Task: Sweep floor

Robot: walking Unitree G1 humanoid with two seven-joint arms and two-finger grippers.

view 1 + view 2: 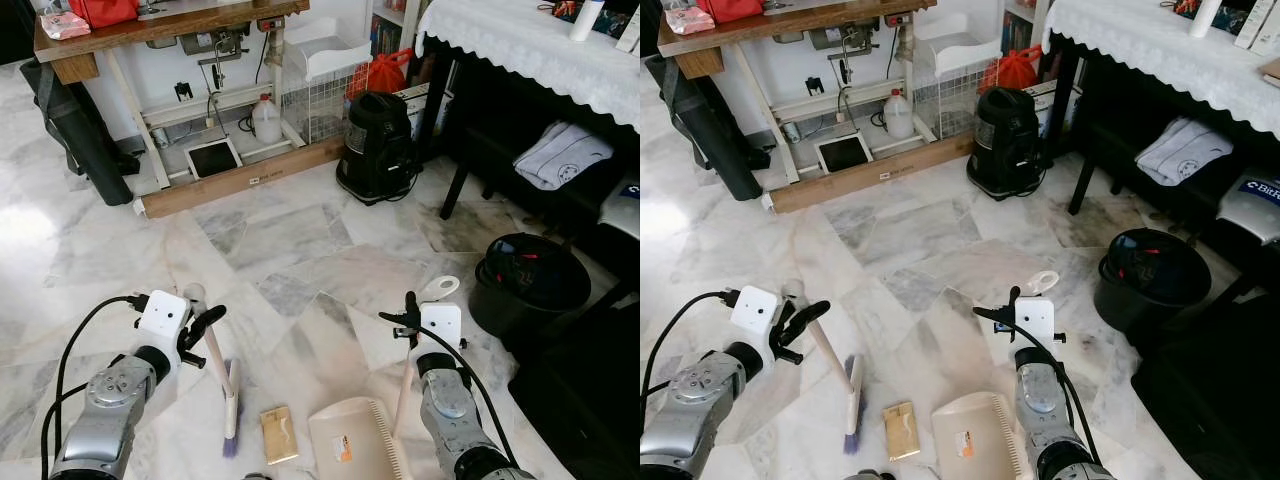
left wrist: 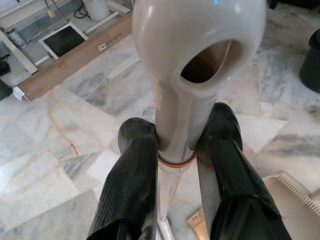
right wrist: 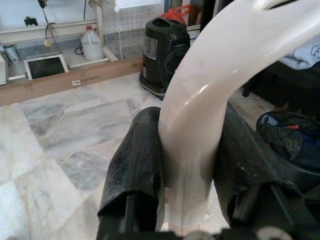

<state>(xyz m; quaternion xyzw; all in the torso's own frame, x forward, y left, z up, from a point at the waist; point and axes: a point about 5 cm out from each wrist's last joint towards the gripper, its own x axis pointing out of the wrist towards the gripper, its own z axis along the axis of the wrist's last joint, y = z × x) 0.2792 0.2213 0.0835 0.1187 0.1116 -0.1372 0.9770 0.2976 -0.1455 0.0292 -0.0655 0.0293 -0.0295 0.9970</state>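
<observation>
Your left gripper [image 1: 203, 322] is clamped on the top of the broom handle [image 1: 215, 358], its two black fingers [image 2: 131, 185] pressing either side just below the loop at the handle's end. The broom [image 1: 230, 405] slants down from there to the marble floor [image 1: 270, 240], its purple bristles touching the tiles between your two arms. Just beside the bristles, toward your right, lies a small tan piece of card [image 1: 278, 433] flat on the floor.

Your right gripper [image 1: 408, 318] holds the upright handle of the dustpan [image 1: 355, 438]; the fingers [image 3: 136, 170] grip the pale curved handle from both sides. The beige pan sits on the floor next to the card, with its toothed edge on the side toward your right arm.

Ahead of you a black vacuum cleaner [image 1: 376, 147] stands near a wire basket [image 1: 318, 100] and a plastic jug [image 1: 266, 120]. A long cardboard box [image 1: 240, 178] lies under the wooden workbench [image 1: 170, 25]. To your right a black bin [image 1: 530, 280] stands beside a table with a white lace cloth [image 1: 530, 45]
</observation>
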